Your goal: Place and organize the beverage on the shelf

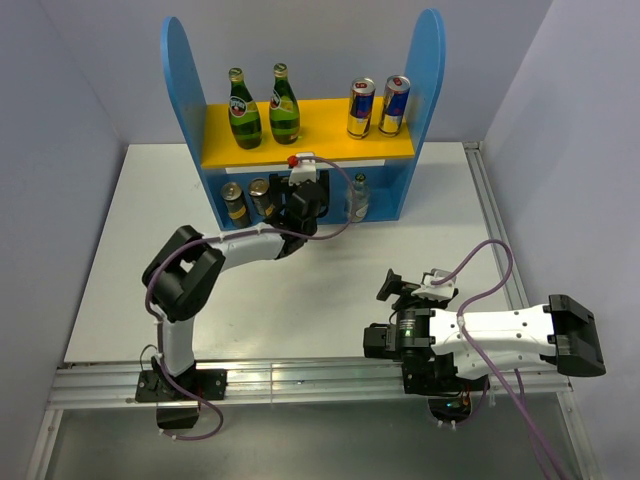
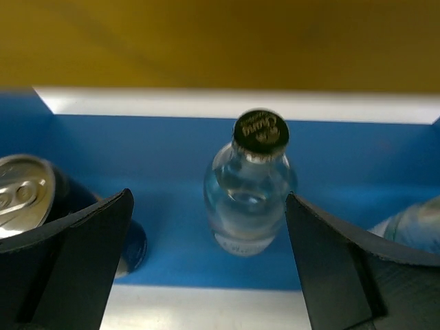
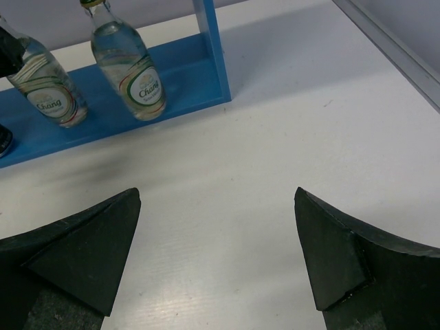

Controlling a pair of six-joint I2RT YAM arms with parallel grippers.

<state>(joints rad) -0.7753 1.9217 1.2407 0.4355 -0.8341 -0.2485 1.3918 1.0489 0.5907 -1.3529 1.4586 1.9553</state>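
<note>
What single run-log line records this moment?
left tool open, facing clear bottle on shelf base | right tool open, empty, above table

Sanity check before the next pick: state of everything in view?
Shelf: upright.
Green bottles: upright, upper board.
Blue-and-silver cans: upright, upper board.
Dark cans: upright, lower level, left.
Middle clear bottle: upright, capped, lower level, between the left jaws, untouched.
Right clear bottle: upright, capped, lower level.
Left gripper: jaws open either side of the middle clear bottle.
Right gripper: jaws open, empty, over the table.
</note>
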